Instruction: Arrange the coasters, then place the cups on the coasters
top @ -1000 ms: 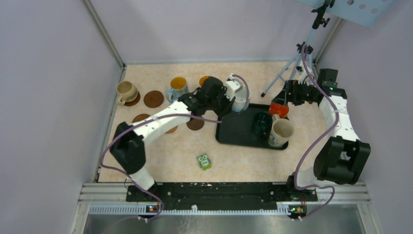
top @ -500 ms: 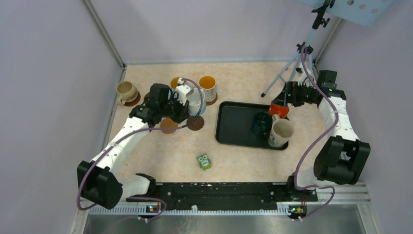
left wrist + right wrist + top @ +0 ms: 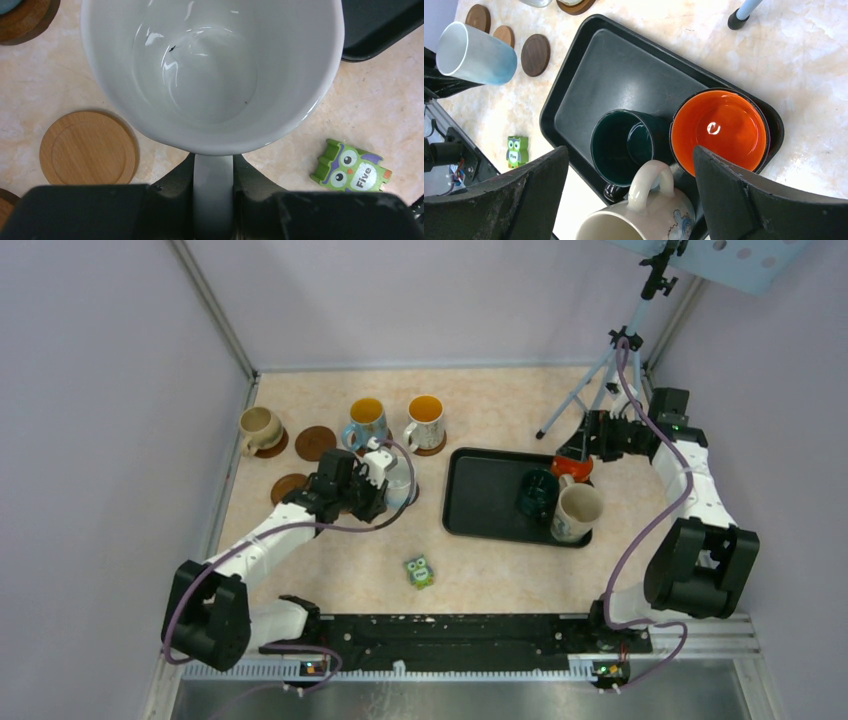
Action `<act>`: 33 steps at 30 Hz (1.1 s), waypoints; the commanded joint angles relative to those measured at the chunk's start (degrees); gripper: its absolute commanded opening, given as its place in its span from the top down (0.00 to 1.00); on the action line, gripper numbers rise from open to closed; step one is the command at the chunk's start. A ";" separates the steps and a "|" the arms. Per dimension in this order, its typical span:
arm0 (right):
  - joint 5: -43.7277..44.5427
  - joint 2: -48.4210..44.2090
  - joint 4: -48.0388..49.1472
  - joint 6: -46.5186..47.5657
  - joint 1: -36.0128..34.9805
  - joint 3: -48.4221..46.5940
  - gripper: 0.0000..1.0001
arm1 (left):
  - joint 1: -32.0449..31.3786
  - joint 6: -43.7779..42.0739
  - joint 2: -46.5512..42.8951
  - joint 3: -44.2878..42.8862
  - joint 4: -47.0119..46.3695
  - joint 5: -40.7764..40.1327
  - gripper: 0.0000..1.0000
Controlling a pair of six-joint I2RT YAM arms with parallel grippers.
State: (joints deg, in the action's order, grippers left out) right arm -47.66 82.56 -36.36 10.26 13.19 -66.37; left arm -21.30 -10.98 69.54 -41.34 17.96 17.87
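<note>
My left gripper (image 3: 213, 167) is shut on the handle of a white cup (image 3: 210, 75) with a light blue lower part, held above the table near the tan coaster (image 3: 88, 148). From above, that white cup (image 3: 398, 483) hangs over the coasters left of the tray. A bare dark coaster (image 3: 316, 443) lies further back. The beige cup (image 3: 258, 427), the blue-handled cup (image 3: 365, 422) and the orange-lined cup (image 3: 424, 420) each stand on a coaster. My right gripper (image 3: 631, 165) is open above the dark green cup (image 3: 624, 145), the orange-red cup (image 3: 719, 130) and a cream mug (image 3: 644, 220).
The black tray (image 3: 480, 505) sits right of centre. A green owl figure (image 3: 418, 572) lies near the front edge. A tripod (image 3: 600, 370) stands at the back right, close to my right arm. Walls close in the table on the left, back and right.
My left arm has carried the white cup from the tray's left edge leftward and nearer, over the coasters. The right arm has stayed put.
</note>
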 commanded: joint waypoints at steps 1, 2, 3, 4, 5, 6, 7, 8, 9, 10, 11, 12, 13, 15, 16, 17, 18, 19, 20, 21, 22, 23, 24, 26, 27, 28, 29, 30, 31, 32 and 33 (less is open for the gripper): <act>-0.41 -0.46 2.04 -0.09 0.61 0.16 0.08 | -0.03 0.87 -0.51 1.48 -16.12 0.55 1.00; -0.31 -0.44 1.91 -0.07 0.61 0.19 0.08 | -0.04 0.94 -0.15 2.16 -17.23 0.66 1.00; -0.14 -0.42 1.83 -0.02 0.61 0.16 0.08 | -0.06 1.04 0.22 2.57 -17.46 0.55 1.00; -0.09 -0.39 1.74 0.08 0.61 0.10 0.08 | -0.06 1.19 0.62 2.96 -19.22 -0.02 1.00; -0.05 -0.49 1.71 0.11 0.61 0.12 0.08 | -0.06 1.23 0.96 3.30 -20.21 -0.43 1.00; -0.06 -0.39 1.72 0.19 0.61 0.18 0.08 | -0.06 1.21 1.29 3.53 -21.03 -0.68 1.00; -0.07 -0.40 1.77 0.20 0.61 0.23 0.08 | -0.01 1.15 1.65 3.66 -21.65 -0.58 1.00; -0.07 -0.41 1.81 0.12 0.61 0.29 0.08 | 0.02 1.17 2.07 3.61 -22.11 -0.28 1.00; -0.05 -0.31 1.82 0.11 0.54 0.35 0.08 | 0.05 1.21 2.62 3.48 -22.51 0.05 1.00; -0.05 -0.30 1.82 0.11 0.60 0.30 0.08 | 0.10 1.41 3.03 3.47 -22.97 0.14 1.00; -0.05 -0.32 1.86 0.11 0.61 0.34 0.08 | 0.12 1.48 3.68 3.50 -23.67 0.08 1.00; -0.06 -0.30 1.87 0.11 0.61 0.44 0.08 | 0.12 1.67 4.27 3.53 -24.05 -0.21 1.00; -0.07 -0.30 1.84 0.11 0.61 0.45 0.08 | 0.13 1.94 4.86 3.40 -24.39 -0.85 1.00; -0.02 -0.33 1.90 0.11 0.57 0.54 0.08 | 0.38 2.46 6.01 3.11 -24.54 -0.94 1.00; -0.13 -0.29 2.04 0.11 0.60 0.57 0.08 | 0.52 2.58 6.42 3.06 -24.66 -0.69 1.00; -0.15 -0.25 2.05 0.11 0.66 0.58 0.07 | 0.62 2.69 6.84 3.07 -24.78 -0.46 1.00; -0.15 -0.19 2.03 0.11 0.61 0.54 0.08 | 0.70 2.93 7.11 3.16 -24.95 -0.31 1.00; -0.15 -0.13 2.00 0.11 0.61 0.54 0.08 | 0.76 2.96 7.44 3.16 -24.98 -0.28 1.00; -0.15 -0.13 2.04 0.11 0.61 0.44 0.07 | 0.96 3.09 7.78 3.16 -25.05 -0.43 1.00; -0.15 -0.07 2.00 0.11 0.61 0.45 0.08 | 1.12 3.26 8.00 3.22 -25.26 -0.51 1.00; -0.20 -0.06 2.01 0.11 0.61 0.45 0.08 | 1.44 3.44 8.24 3.21 -25.57 -0.48 1.00; -0.21 -0.06 2.00 0.07 0.56 0.41 0.08 | 1.83 3.52 8.62 3.21 -25.94 -0.28 1.00; -0.24 -0.04 1.94 0.10 0.60 0.42 0.08 | 2.13 3.66 8.93 3.28 -26.07 0.15 1.00; -0.22 0.04 1.85 0.15 0.63 0.44 0.08 | 2.39 3.62 9.67 3.11 -26.43 0.40 1.00; -0.24 0.05 1.82 0.19 0.61 0.43 0.08 | 2.47 3.61 10.07 3.13 -26.47 0.46 1.00; -0.23 0.03 1.84 0.20 0.61 0.41 0.08 | 2.61 3.65 10.47 3.11 -26.48 0.66 1.00; -0.20 0.08 1.83 0.20 0.61 0.44 0.08 | 2.73 3.61 10.67 3.01 -26.40 0.88 1.00; -0.14 0.13 1.82 0.20 0.60 0.42 0.08 | 2.84 3.66 10.91 3.01 -26.31 1.05 1.00; -0.11 0.22 1.83 0.20 0.61 0.45 0.08 | 2.89 3.61 11.07 2.97 -26.31 1.25 1.00; -0.15 0.18 1.88 0.20 0.61 0.38 0.08 | 2.94 3.60 11.10 2.98 -26.37 1.42 1.00; -0.10 0.30 1.90 0.20 0.61 0.40 0.08 | 3.01 3.60 11.14 3.00 -26.49 1.50 1.00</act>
State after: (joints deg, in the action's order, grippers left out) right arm -47.44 82.63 -35.94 10.22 13.19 -66.00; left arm -18.68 -7.77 81.17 -36.93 -1.23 16.91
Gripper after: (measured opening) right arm 0.923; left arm 0.245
